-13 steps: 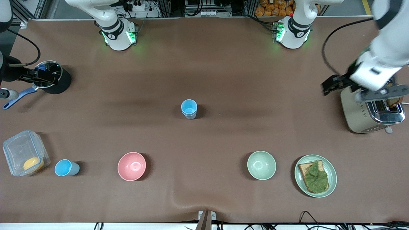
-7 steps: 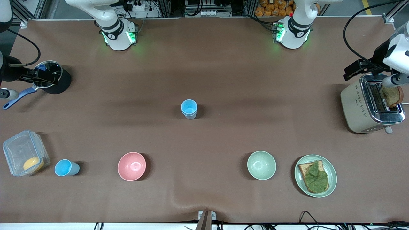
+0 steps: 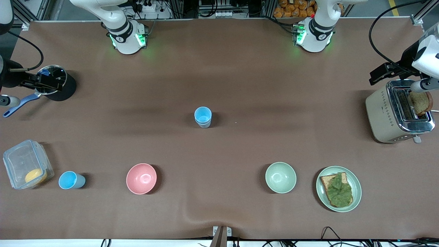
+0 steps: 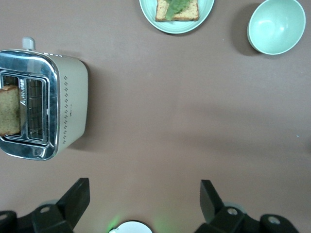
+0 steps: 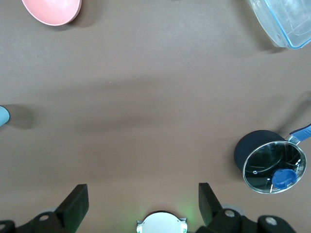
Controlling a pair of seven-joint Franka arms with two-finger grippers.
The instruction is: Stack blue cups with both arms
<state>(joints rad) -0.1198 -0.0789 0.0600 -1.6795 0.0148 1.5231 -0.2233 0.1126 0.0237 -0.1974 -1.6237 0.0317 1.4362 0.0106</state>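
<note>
Already two small light-blue tumblers (image 3: 203,117) sit nested mid-table; next, an empty, spread right gripper (image 5: 141,204) or left gripper (image 4: 143,201) must fetch the lone light-blue tumbler (image 3: 71,180).

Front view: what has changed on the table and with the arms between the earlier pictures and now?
The left pincer drew back from over the toaster toward the table's edge at the left arm's end, and is open with nothing in it. The right pincer stayed over the black pot. The stacked blue cups, the lone blue cup and both bowls did not move.
</note>
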